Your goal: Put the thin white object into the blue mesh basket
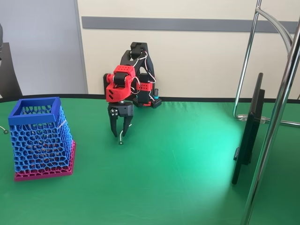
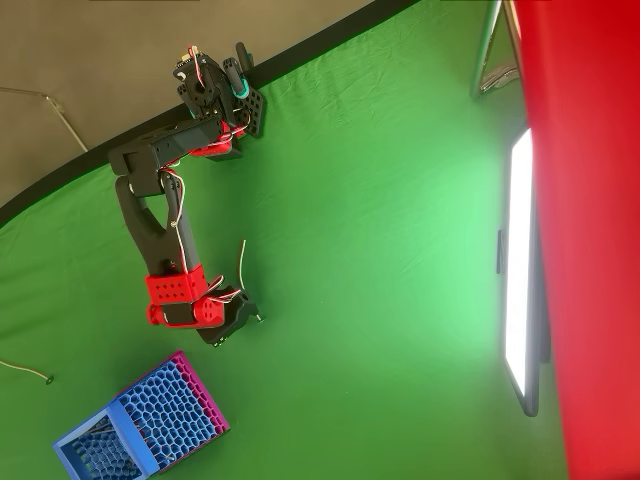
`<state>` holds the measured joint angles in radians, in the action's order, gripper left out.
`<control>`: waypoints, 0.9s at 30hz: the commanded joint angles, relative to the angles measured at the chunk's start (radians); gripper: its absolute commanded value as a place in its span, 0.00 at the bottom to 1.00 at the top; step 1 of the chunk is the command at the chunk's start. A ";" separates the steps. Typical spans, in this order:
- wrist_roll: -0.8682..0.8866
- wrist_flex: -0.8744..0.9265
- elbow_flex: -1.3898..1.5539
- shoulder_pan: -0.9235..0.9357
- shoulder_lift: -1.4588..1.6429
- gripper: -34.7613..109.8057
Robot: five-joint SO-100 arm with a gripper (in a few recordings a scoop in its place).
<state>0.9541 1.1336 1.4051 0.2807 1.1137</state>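
Still part open around the upper part of the thin white wire (image 1: 124, 133), the jaws (image 1: 119, 131) are about to grip it on the tabletop (image 1: 187, 159), dark tip resting on the cloth, probably for carrying to the blue basket (image 1: 40, 138) standing well apart.

1. Counter (image 1: 187, 178): covered with a green cloth; its far edge shows a black border.
2. Monitor (image 1: 248, 136): thin and dark, standing upright on the green cloth at 3 o'clock in the fixed view, seen edge-on. In the overhead view its screen glows bright white.
3. Metal stand (image 1: 276, 117): chrome tubes rising at the 3 o'clock edge, just beside the monitor.
4. Wall (image 1: 197, 51): beige, at 12 o'clock, crossed by a horizontal grey strip (image 1: 187, 23).
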 commanded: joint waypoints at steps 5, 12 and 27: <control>0.008 -0.008 -0.054 -0.006 -0.029 0.35; 0.018 -0.012 -0.074 -0.003 -0.063 0.35; 0.023 -0.012 -0.124 0.006 -0.120 0.33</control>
<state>0.9725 1.1336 1.3162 0.2792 0.9879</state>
